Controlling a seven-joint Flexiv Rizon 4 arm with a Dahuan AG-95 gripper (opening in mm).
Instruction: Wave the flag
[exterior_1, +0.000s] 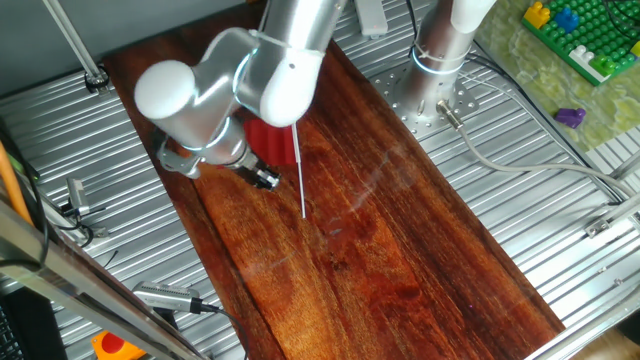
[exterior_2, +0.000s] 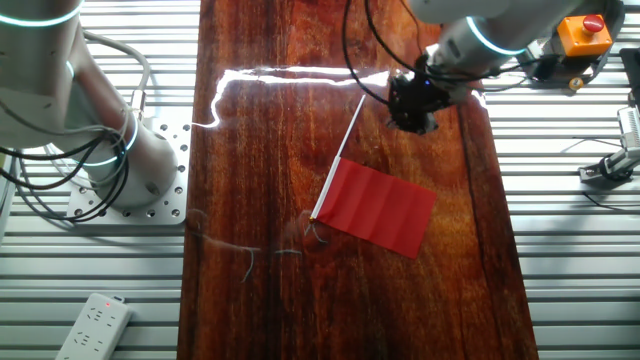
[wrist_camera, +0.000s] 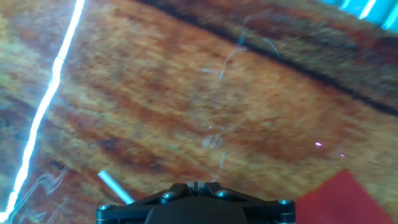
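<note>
Your gripper (exterior_2: 413, 108) is mostly out of sight. In one fixed view the arm's grey joints cover it, and only a dark tip pokes out below the wrist (exterior_1: 262, 177). In the hand view you get just the black gripper along the bottom edge, its fingertips closed at the middle. In the other fixed view it reads as a dark lump above the board, too small to judge.

The flag (exterior_2: 378, 206) lies flat on the wooden board (exterior_2: 250, 130). Its red cloth is spread out, and the white stick (exterior_2: 345, 145) runs up from the cloth's corner toward the gripper. The stick's far end sits just beside the gripper; contact is not clear. In one fixed view the arm hides most of the cloth (exterior_1: 272, 140). The hand view catches one red corner (wrist_camera: 345, 199) and a short pale stretch of stick (wrist_camera: 115, 186).

Around you:
- a second arm's base (exterior_2: 120, 165), with cables
- a white power strip (exterior_2: 95, 325)
- an orange box with a red button (exterior_2: 585, 32)
- toy bricks on a green plate (exterior_1: 590, 35)
- a purple piece (exterior_1: 570, 117)

The board is dark, glossy wood with glare streaks. It rests on ribbed metal tabletop (exterior_1: 540, 230).
</note>
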